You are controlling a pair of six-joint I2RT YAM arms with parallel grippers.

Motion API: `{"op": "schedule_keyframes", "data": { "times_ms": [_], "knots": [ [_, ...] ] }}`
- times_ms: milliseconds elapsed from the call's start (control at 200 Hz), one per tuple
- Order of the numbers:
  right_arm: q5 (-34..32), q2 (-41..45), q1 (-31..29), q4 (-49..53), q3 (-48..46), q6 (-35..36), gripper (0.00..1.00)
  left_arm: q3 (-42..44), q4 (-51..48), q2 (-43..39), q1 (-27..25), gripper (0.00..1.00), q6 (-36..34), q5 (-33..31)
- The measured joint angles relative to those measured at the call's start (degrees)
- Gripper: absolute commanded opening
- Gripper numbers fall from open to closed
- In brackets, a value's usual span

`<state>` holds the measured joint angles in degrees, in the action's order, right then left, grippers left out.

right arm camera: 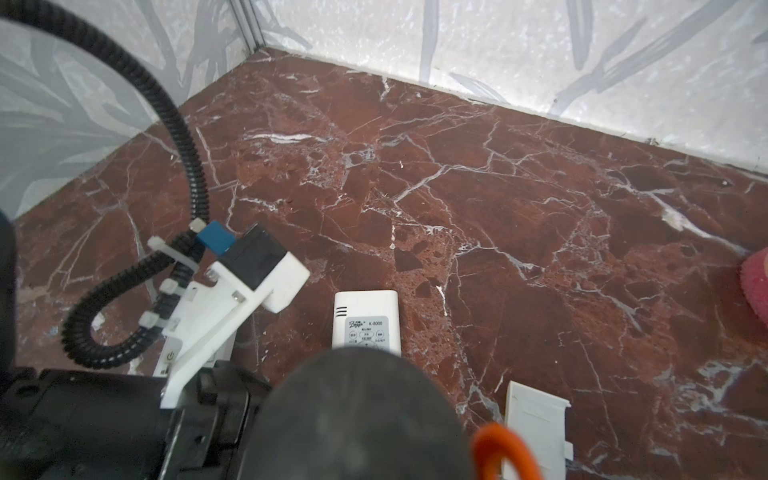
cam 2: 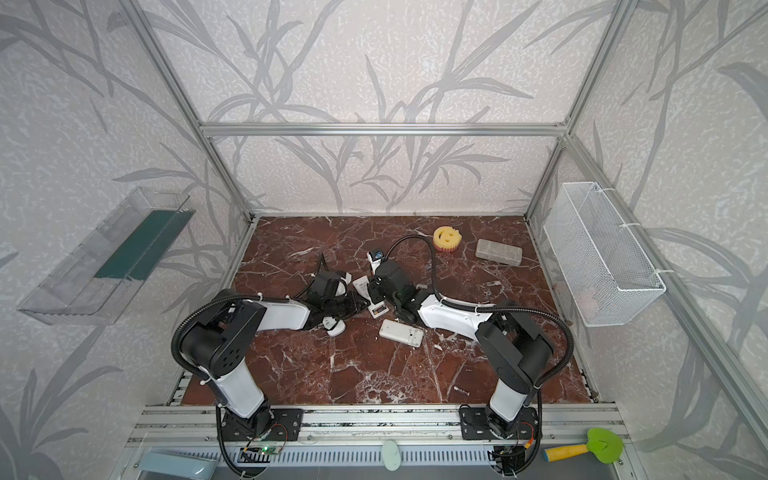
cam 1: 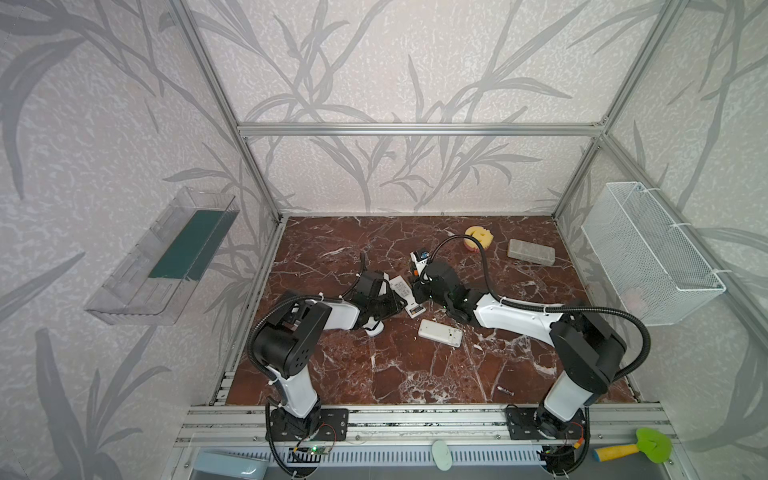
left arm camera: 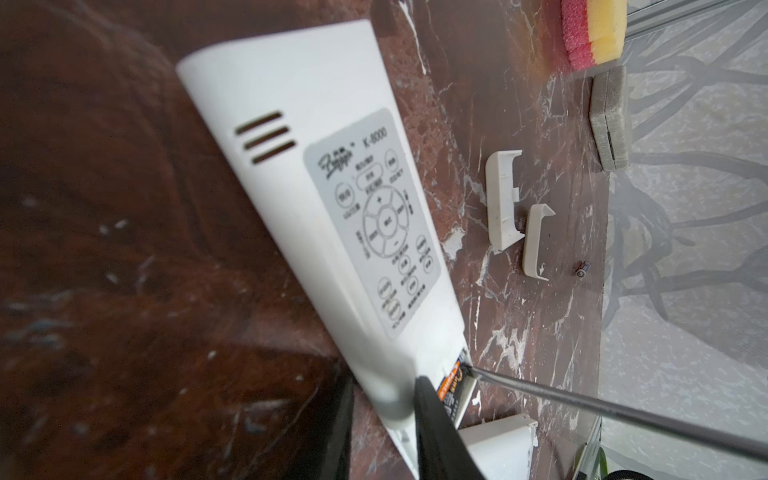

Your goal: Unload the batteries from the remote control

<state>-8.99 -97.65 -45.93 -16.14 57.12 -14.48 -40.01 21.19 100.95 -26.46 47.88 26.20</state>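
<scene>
The remote (left arm camera: 316,145) was held clamped by the left gripper (left arm camera: 390,409), one battery (left arm camera: 455,392) was seen lodged in its open end, and the screwdriver (left arm camera: 623,414) gripped by the right gripper (cam 1: 420,289) was set against that battery.

Soft even light, faint shadows, bent edges, remote control (left arm camera: 299,104) blurred at near end

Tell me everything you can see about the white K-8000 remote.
The remote is a long white plastic slab with three vent slots and a grey printed label showing button outlines. It lies on the marble table, one end clamped by the left gripper. There its compartment is open, a battery showing, the screwdriver tip at it.
</scene>
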Motion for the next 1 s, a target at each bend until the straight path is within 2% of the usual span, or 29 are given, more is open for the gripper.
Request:
{"op": "schedule_keyframes", "data": {
  "times_ms": [230,500,845,1000],
  "knots": [
    [1.8,0.7,4.2,-11.2,-6.6,-10.6,0.00,1.3,2.3,0.0,-0.1,0.28,1.3,0.7],
    [4.0,0.3,6.4,-17.3,-10.0,-20.2,0.00,2.1,3.6,0.0,-0.4,0.27,2.3,0.9],
    [6.3,-2.2,9.6,-26.4,-13.7,-30.2,0.00,2.7,4.9,0.0,-0.2,0.22,3.4,1.2],
    [6.6,-2.1,10.0,-27.7,-14.6,-32.2,0.00,3.0,5.5,0.0,-0.2,0.21,3.8,1.2]
  ]
}}
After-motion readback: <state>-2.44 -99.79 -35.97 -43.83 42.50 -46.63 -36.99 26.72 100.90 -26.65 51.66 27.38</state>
